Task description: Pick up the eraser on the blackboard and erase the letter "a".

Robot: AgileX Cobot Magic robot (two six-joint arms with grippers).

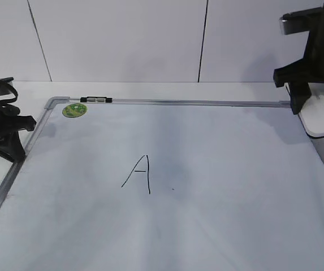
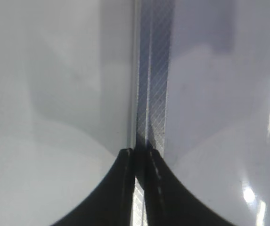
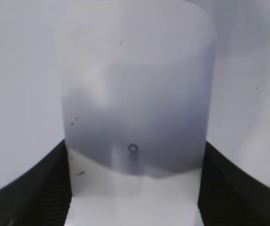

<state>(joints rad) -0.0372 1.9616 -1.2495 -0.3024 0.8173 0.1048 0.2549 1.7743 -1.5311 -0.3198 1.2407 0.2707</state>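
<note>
The blackboard point(image 1: 218, 226) is lying flat and filling most of the exterior view, its grey metal frame running along the 12 o'clock edge and down the 9 o'clock side. A round green sticker point(image 1: 74, 110) is sitting in the corner toward 10 o'clock, and a small black-and-silver clip point(image 1: 96, 100) is resting on the frame just beside it. Near the middle of the board, slightly toward 9 o'clock, 1 capital "A" point(image 1: 139, 175) is standing in thin black marker; no lowercase "a" is showing on the surface. The eraser point(image 1: 323, 116) is up in the air at about 2 o'clock, near the board's far corner on that side, its white body partly hidden by the right gripper point(image 1: 295, 101), which is holding it above the board. In the right wrist view the eraser point(image 3: 137, 94) is filling the space between the 2 black fingers point(image 3: 40, 188), whose ribbed inner faces are sitting against its 2 long sides, so the gripper point(image 3: 135, 197) is gripping the eraser; small grey lettering is showing on its top. The left gripper point(image 1: 14, 132) is resting at 9 o'clock, over the board's frame edge. In the left wrist view its 2 fingertips point(image 2: 125, 188) are pressing together with only a thin line between them, so this gripper point(image 2: 138, 155) is closed on nothing, right above the metal frame strip point(image 2: 156, 70).
</note>
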